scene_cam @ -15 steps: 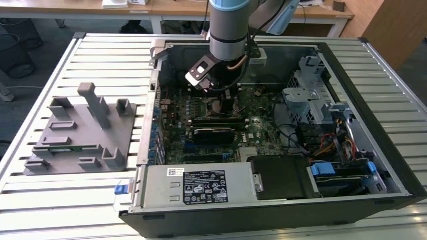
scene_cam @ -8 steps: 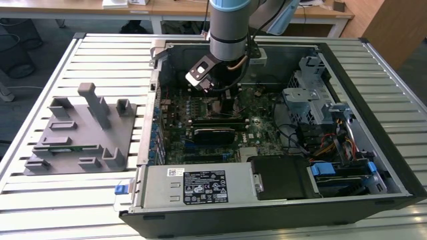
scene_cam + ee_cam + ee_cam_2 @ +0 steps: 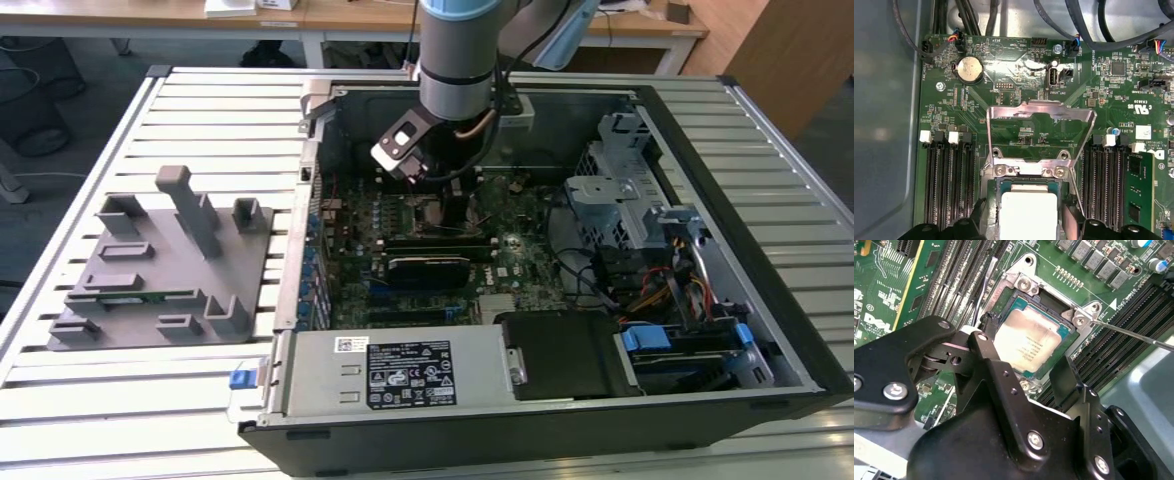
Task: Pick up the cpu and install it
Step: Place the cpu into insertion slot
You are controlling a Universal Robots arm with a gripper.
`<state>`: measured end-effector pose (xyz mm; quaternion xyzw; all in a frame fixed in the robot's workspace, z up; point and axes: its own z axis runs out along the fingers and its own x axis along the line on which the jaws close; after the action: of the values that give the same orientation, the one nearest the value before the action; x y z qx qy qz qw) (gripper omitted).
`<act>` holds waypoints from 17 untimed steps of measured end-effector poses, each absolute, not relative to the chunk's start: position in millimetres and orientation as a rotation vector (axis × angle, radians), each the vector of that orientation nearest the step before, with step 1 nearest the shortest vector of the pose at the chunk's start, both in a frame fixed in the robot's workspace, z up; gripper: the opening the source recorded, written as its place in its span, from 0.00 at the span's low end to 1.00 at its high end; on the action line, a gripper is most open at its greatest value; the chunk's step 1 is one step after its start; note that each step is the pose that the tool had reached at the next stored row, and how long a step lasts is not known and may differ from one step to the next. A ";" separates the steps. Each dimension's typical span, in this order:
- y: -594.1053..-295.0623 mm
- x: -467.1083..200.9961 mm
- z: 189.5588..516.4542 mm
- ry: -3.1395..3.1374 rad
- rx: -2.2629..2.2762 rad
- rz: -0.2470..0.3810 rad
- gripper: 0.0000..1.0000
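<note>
The cpu [image 3: 1026, 340], judged light, stiff and fragile, is flanked at opposite rims by the claw [image 3: 1025, 351]; it is not clamped.

The cpu [image 3: 1026, 340], a small flat square chip with a silvery top and thin green rim, is lying flat, face up, inside the open socket [image 3: 1053, 304], its top catching the light.

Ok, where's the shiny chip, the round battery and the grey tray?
cpu [image 3: 1029, 342], second wrist view, its silvery top.
round battery [image 3: 969, 69], first wrist view, its face.
grey tray [image 3: 160, 275], exterior view, its flat base.
</note>
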<state>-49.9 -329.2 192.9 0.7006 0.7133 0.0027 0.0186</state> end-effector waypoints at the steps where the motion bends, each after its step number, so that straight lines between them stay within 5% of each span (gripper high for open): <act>1: -329.2 -49.9 194.0 2.215 2.175 0.009 0.69; 8: -329.2 -49.9 202.5 2.215 2.175 0.009 0.67; 17: -329.2 -49.9 210.4 2.215 2.176 0.008 0.32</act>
<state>-49.9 -329.2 210.4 0.7006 0.7133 0.0026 0.0184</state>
